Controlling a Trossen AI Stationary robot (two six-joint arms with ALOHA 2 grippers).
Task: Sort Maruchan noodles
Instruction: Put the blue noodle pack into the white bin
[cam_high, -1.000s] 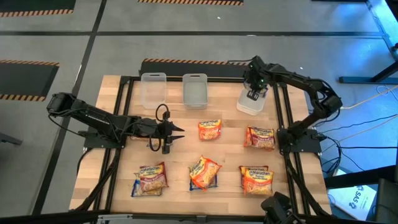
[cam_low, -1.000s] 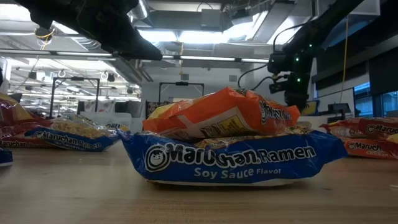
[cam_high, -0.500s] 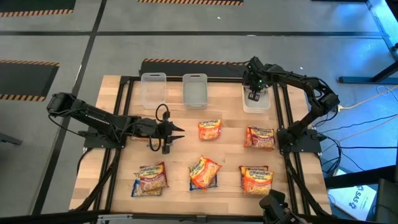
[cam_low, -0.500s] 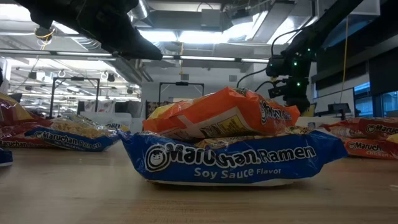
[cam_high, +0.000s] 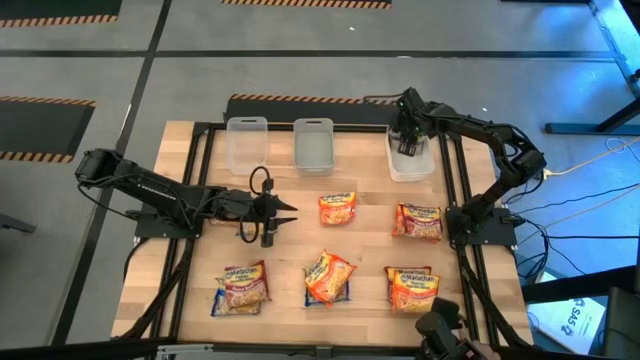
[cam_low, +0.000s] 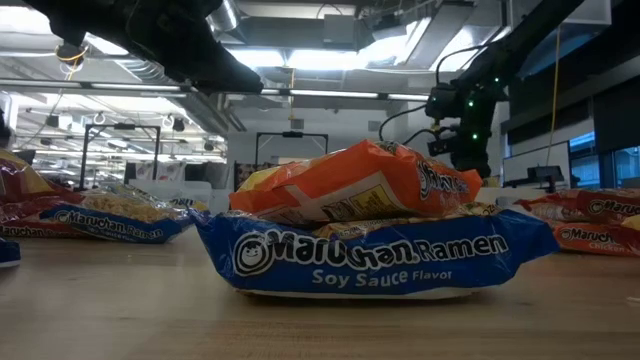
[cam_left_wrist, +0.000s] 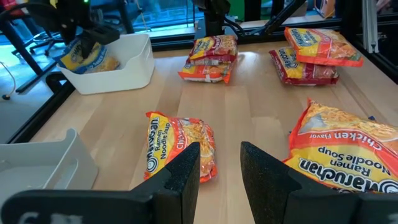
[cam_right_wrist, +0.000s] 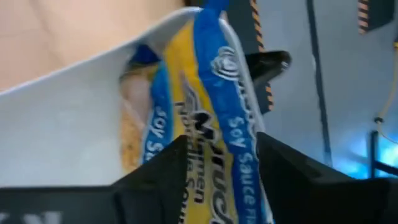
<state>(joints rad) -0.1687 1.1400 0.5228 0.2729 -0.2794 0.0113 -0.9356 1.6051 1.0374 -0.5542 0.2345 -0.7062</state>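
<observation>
Blue packet (cam_right_wrist: 205, 124) reads "Soy Sauce" (Maruchan).

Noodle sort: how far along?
Barely begun. In hand: the right gripper is over the right tub with a blue soy sauce packet between its fingers, packet partly inside the tub; I can't tell if it has let go. The other two tubs look empty. Left: six piles of packets on the table. The left gripper waits mid-table, holding nothing.
</observation>
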